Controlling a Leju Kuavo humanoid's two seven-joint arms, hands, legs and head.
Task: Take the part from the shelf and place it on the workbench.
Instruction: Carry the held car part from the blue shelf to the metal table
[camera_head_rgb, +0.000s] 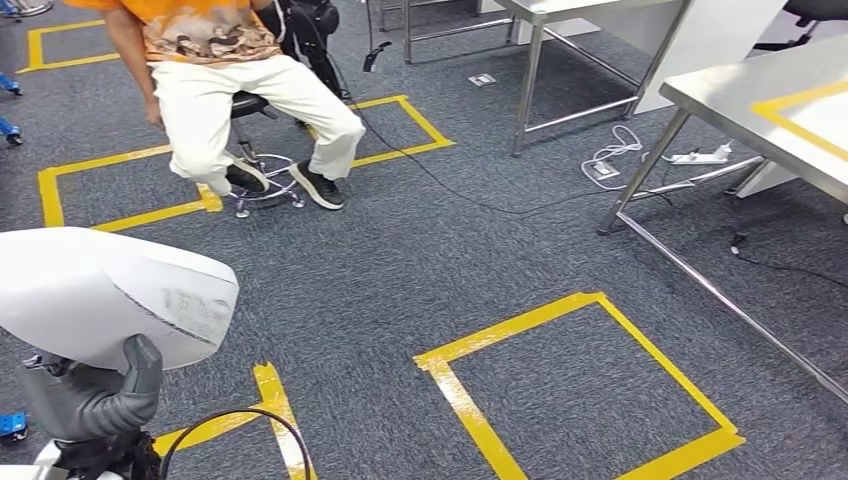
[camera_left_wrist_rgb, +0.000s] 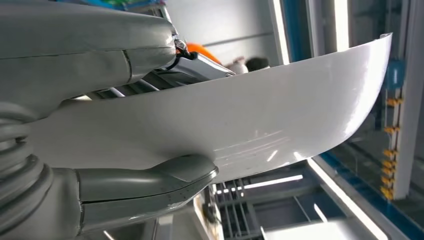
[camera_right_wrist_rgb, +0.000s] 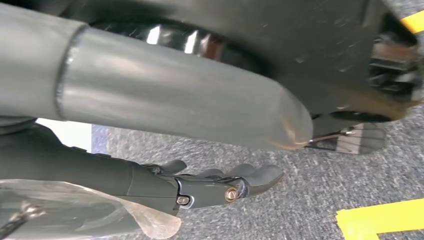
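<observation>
No legible text on any surface.

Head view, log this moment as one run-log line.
left hand: holds white part | right hand: holds nothing, fingers apart | workbench: ahead right, part not placed | person: seated

A seated person (camera_head_rgb: 215, 80) is ahead on the left, the workbench (camera_head_rgb: 770, 110) far right.
</observation>
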